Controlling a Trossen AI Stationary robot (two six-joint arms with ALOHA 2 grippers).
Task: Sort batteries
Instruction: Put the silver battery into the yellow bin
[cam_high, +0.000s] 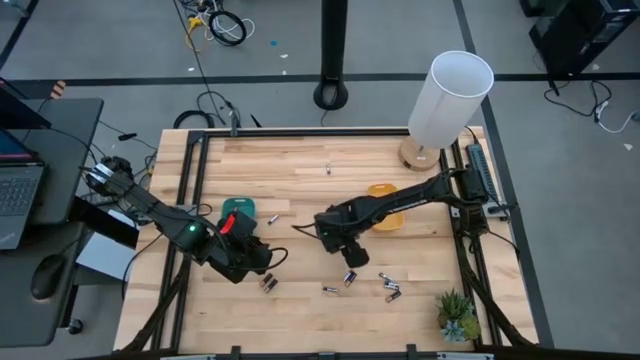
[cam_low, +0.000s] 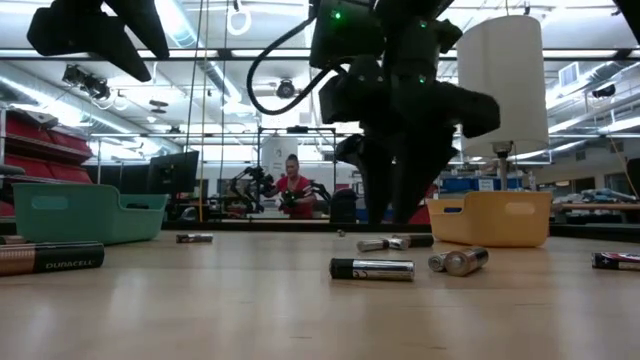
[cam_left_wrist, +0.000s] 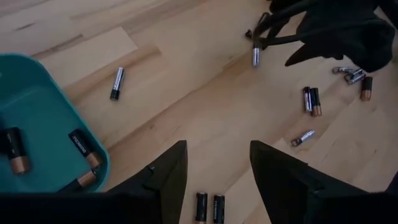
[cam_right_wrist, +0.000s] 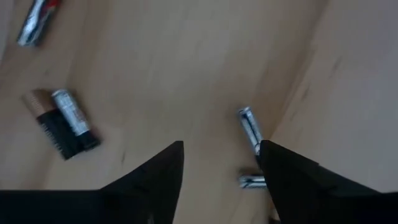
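Note:
Several small batteries lie on their sides on the wooden table: a pair (cam_high: 267, 283) below my left gripper, one (cam_high: 272, 218) beside the green tray (cam_high: 238, 203), and others (cam_high: 388, 287) scattered toward the near right. The green tray (cam_left_wrist: 43, 124) holds three cells (cam_left_wrist: 84, 147). My left gripper (cam_left_wrist: 217, 168) is open, high above the table. My right gripper (cam_right_wrist: 221, 162) is open and points down over the table's middle. A silver cell (cam_right_wrist: 249, 129) lies close by one of its fingers, and a dark and silver pair (cam_right_wrist: 62, 124) lies off to the side.
The yellow tray (cam_high: 383, 190) sits behind my right arm and shows in the low view (cam_low: 490, 220). A white lamp (cam_high: 450, 95) stands at the far right corner, and a small plant (cam_high: 458, 315) at the near right corner. A person (cam_low: 293, 185) shows in the room beyond.

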